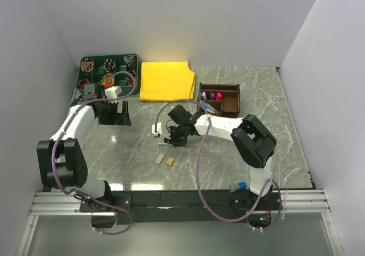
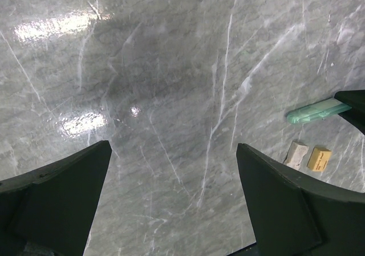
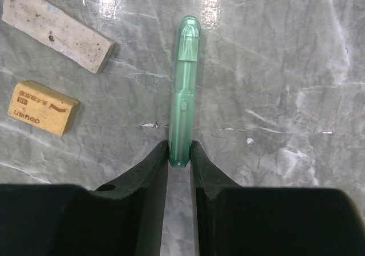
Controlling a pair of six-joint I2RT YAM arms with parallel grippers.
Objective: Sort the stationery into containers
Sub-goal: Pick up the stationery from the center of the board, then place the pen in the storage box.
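Well, the right pincer [image 3: 179,147] is clenching the green pen [image 3: 185,85] lying ahead of it on the desk [image 1: 274,142], two erasers [image 3: 57,27] are waiting to its left, some pens [image 1: 212,96] are sitting in the organiser [image 1: 231,103], and the left pincer [image 2: 174,146] is hanging released.

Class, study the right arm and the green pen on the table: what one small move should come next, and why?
Probably lift the right gripper straight up a little. Its fingers sit against both sides of the green pen at its near end, yet the pen lies flat on the table, and the wooden organiser it belongs in stands farther back.
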